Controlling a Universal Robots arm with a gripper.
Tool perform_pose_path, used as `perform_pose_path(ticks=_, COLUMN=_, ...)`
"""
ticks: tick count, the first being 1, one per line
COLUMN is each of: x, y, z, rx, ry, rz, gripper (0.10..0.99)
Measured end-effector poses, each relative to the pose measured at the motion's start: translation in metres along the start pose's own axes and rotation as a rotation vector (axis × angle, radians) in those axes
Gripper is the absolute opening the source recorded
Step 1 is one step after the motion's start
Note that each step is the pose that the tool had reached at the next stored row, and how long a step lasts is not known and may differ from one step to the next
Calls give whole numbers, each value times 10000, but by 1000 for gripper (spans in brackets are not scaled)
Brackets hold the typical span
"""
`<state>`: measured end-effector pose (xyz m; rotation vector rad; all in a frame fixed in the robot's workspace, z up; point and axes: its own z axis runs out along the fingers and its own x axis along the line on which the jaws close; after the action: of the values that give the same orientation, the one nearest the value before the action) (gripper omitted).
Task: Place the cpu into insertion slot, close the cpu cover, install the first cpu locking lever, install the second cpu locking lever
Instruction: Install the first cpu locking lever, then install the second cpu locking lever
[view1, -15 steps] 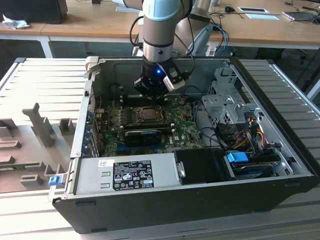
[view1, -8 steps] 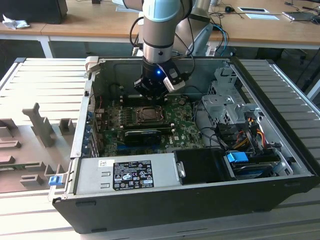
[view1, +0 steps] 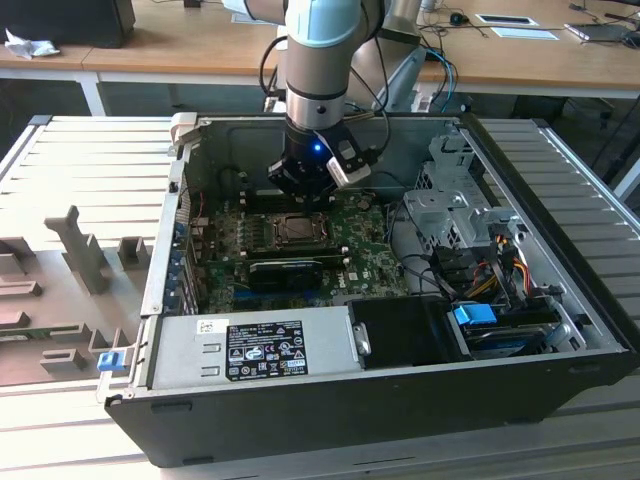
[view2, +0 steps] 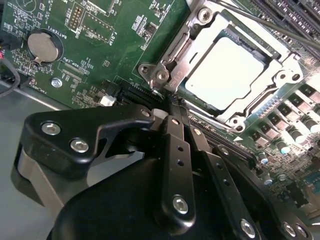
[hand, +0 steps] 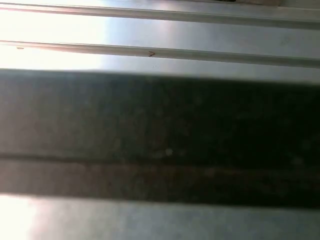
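From the exterior view I see the open computer case (view1: 400, 400) lying on the tabletop (view1: 70, 180), with my gripper (view1: 303, 185) poised just above the motherboard (view1: 230, 235), beside the socket. In the second wrist view the fingers (view2: 176, 135) are clenched together on nothing, tips near the socket's corner. The cpu (view2: 227, 70) sits in its slot, the cpu cover (view2: 207, 30) lying closed around it.
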<state>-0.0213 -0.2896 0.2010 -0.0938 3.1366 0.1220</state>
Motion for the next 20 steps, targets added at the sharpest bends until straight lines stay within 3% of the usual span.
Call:
perform_pose_path(ticks=7, x=-5, y=4, z=-18, rx=-48, ry=-11, rz=-1, gripper=106)
perform_pose_path(ticks=12, x=-4, y=14, z=-171, rx=-37, ry=-4, rz=0, gripper=106)
perform_pose_path(ticks=15, x=-1, y=-41, z=-180, rx=-38, ry=-4, rz=-1, gripper=106)
perform_pose_path(ticks=20, x=1, y=-74, z=-182, rx=-38, ry=-5, rz=0, gripper=106)
